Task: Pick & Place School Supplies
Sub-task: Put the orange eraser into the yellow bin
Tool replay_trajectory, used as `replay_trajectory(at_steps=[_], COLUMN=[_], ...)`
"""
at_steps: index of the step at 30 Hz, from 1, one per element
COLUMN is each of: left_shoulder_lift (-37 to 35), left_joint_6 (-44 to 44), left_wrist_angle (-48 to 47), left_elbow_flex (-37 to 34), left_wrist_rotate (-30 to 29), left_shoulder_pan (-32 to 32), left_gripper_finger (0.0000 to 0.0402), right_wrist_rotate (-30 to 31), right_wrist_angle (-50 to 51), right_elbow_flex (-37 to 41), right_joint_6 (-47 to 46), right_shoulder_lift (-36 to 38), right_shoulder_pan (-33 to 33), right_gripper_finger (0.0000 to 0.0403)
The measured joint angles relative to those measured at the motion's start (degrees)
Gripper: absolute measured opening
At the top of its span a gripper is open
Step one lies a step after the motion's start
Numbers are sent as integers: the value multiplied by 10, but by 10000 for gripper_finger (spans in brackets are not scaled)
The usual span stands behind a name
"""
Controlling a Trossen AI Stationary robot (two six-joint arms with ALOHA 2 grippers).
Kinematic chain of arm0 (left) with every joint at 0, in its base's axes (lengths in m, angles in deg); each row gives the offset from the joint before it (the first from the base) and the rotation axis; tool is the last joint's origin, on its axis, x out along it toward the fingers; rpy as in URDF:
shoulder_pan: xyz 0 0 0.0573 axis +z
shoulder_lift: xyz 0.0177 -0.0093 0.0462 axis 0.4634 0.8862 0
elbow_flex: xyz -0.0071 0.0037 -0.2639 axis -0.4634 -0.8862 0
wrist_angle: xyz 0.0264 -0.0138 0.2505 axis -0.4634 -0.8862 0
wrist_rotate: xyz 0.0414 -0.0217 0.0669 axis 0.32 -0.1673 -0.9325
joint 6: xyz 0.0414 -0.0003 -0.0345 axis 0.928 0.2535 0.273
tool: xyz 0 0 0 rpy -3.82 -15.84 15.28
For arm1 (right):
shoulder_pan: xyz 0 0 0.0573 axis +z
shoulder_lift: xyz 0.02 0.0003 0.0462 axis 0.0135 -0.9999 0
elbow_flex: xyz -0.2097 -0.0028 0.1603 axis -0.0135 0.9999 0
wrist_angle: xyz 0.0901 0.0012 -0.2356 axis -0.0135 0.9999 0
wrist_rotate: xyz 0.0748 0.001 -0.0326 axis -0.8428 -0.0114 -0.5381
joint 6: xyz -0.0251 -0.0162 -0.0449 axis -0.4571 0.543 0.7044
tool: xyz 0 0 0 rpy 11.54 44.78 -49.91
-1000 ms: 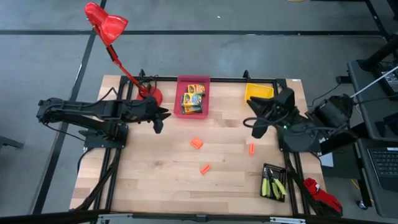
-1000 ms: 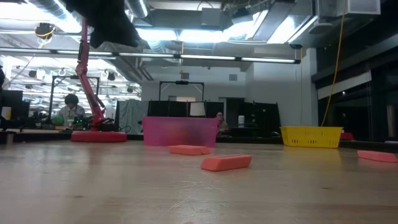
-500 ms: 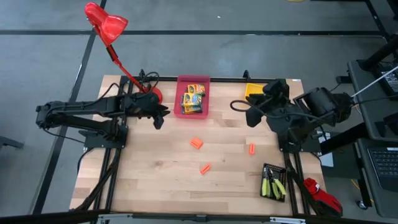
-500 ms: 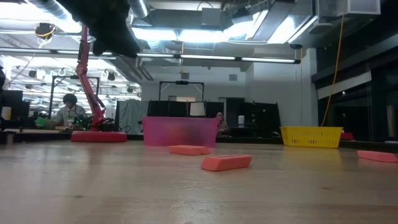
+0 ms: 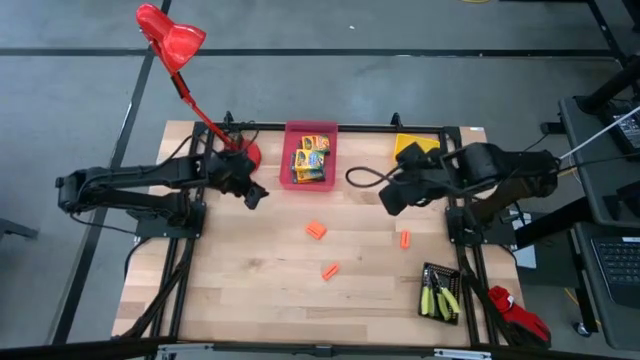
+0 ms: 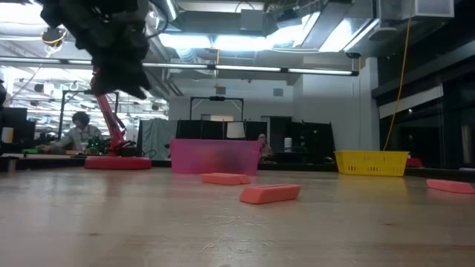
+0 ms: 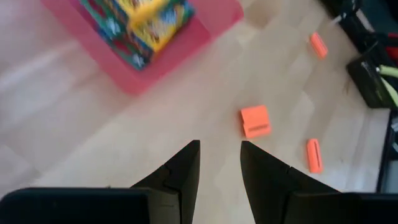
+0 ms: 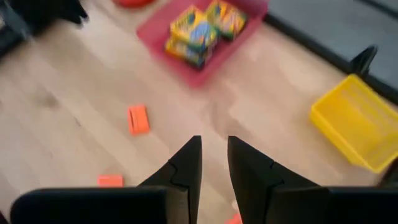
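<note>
Three orange stubby pieces lie flat on the wooden table: one [image 5: 316, 230] mid-table, one [image 5: 329, 271] nearer the near edge, one [image 5: 404, 239] to the right. Yellow-and-green crayon boxes [image 5: 311, 158] lie in the pink bin [image 5: 296, 135]. Pliers with lime-green handles [image 5: 440, 298] lie in the black bin [image 5: 427, 272]. My left gripper [image 5: 255, 193] hovers left of the pink bin, slightly open [image 7: 221, 152] and holding nothing. My right gripper [image 5: 388, 197] hovers right of that bin, above the table, also slightly open [image 8: 214, 149] and holding nothing.
A red desk lamp [image 5: 170, 40] stands with its base [image 5: 245, 152] at the far-left corner, close to my left gripper. The yellow bin [image 5: 412, 146] sits at the far right, partly under my right arm. A red object [image 5: 515, 310] lies off the near-right corner.
My right gripper has come down, staying near the yellow bin. My left gripper has stayed beside the lamp base and come down somewhat. Nothing on the table has moved.
</note>
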Motion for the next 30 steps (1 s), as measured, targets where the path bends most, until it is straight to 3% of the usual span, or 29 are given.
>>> replay_trajectory(at_steps=[7,15,20,30], left_shoulder_lift=[25,120,168,215], left_joint_6=[-46,-87,-92,11], left_wrist_angle=[12,154,186,259], left_elbow_flex=[-8,-8,-8,-7], left_wrist_rotate=[10,-5,-40,-142], left_shoulder_pan=[-60,-152,-203,-294], left_gripper_finger=[111,111,111,111], right_wrist_rotate=[-90,-145,-147,-121], right_wrist_angle=[-35,-148,-171,-190], right_elbow_flex=[50,87,93,94], right_joint_6=[28,66,54,13], right_shoulder_lift=[0,2,2,2], right_shoulder_pan=[0,4,25,58], right_gripper_finger=[79,79,79,79])
